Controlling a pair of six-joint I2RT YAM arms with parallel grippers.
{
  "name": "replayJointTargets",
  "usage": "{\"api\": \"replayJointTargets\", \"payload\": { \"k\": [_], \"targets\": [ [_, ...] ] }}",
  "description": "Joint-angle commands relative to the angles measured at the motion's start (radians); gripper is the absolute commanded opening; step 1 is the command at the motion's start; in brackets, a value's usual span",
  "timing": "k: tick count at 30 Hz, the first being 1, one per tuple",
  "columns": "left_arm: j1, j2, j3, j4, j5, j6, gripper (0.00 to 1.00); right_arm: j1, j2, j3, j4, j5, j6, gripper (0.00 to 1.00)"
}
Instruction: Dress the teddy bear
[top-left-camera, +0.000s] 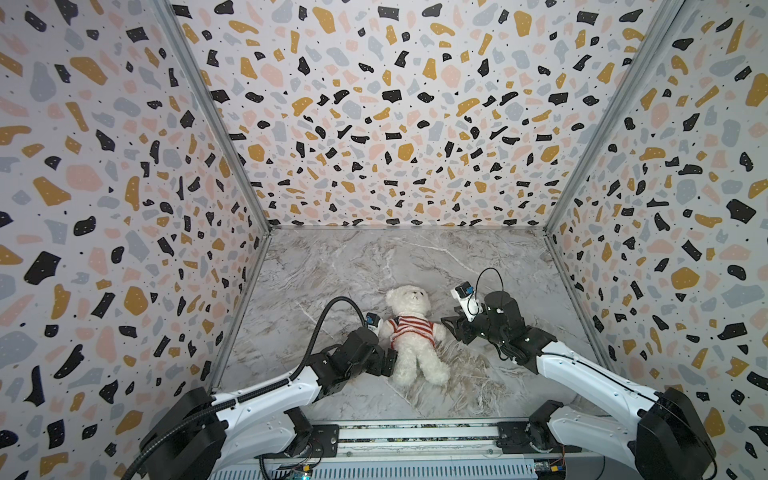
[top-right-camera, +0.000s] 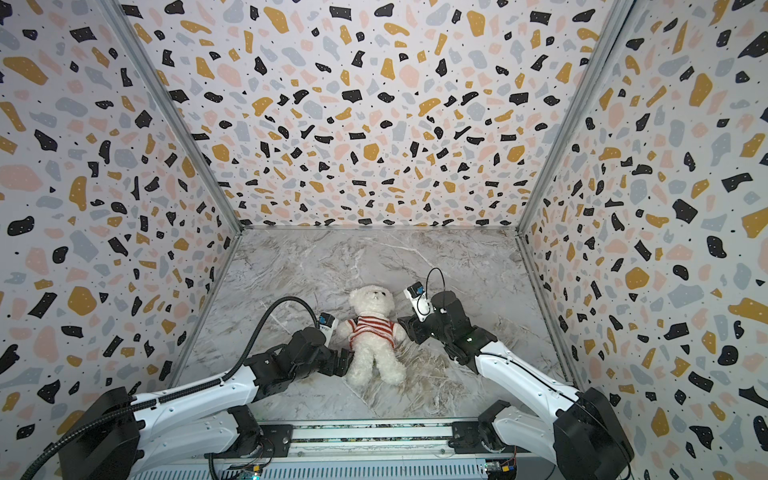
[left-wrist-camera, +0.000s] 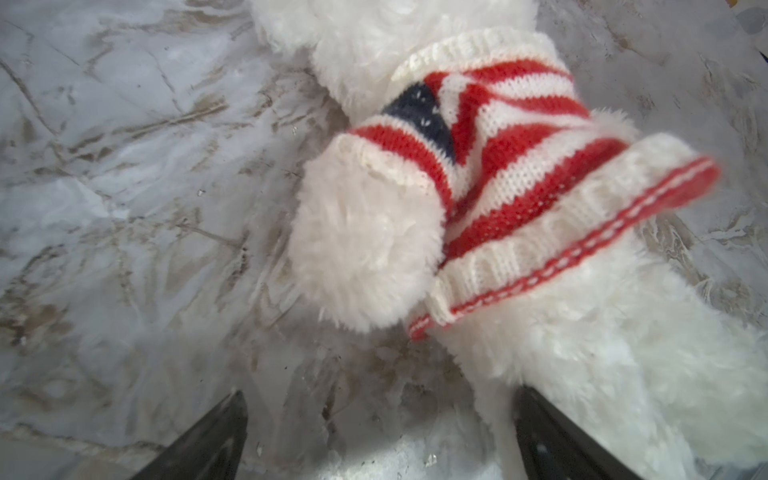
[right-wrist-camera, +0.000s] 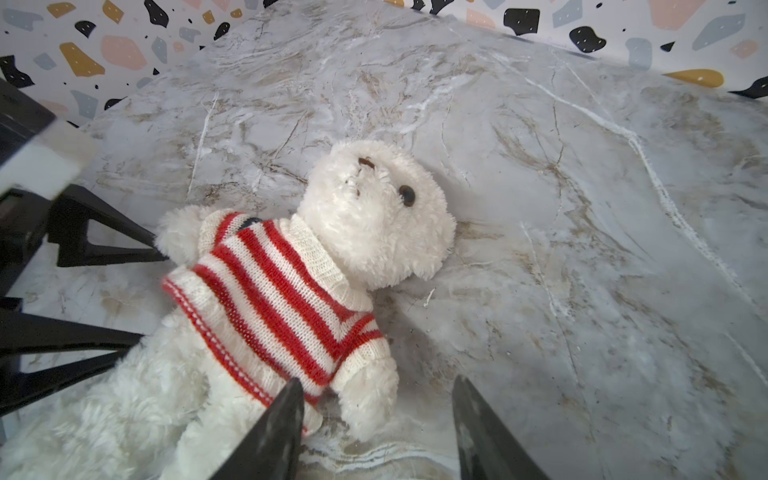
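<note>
Left gripper (left-wrist-camera: 379, 390) is seen spread wide, and nothing is held in it. In the left wrist view one of its fingers is set against the fur of the bear's flank, while the other stands over the bare table (top-left-camera: 365, 257).

Just to its right, the teddy bear (top-left-camera: 417, 359) is laid on its back near the middle of the table, head toward the far wall and legs toward the robot. A red-and-white striped sweater (top-left-camera: 411, 328) is already worn: the collar is seated round the neck and both paws are pushed out through the sleeves. The hem (left-wrist-camera: 552, 232) is bunched and partly turned up high on the body, so the belly is left uncovered.

Further right, the right gripper (right-wrist-camera: 376, 380) is held partly open beside the bear's sleeved arm, with nothing clamped. One finger overlaps the sweater's lower edge in the right wrist view; whether it is touched cannot be told.

The dressing is judged nearly complete. What appears to be left is for the hem to be drawn down and smoothed, and for both grippers to be cleared away.
</note>
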Motion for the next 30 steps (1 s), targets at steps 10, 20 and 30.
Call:
{"api": "replayJointTargets", "payload": {
  "k": [10,20,30],
  "targets": [
    [-0.023,0.010,-0.005,0.054,0.006,0.002,1.00,-0.029,-0.076,-0.032,0.020,0.034,0.024,0.59],
    [-0.024,-0.104,0.022,-0.013,-0.063,0.018,1.00,-0.082,-0.158,-0.113,0.084,0.051,0.051,0.61],
    [-0.009,-0.077,0.183,0.095,-0.044,0.004,0.74,-0.040,-0.023,-0.043,0.208,-0.058,0.066,0.45]
  ]
}}
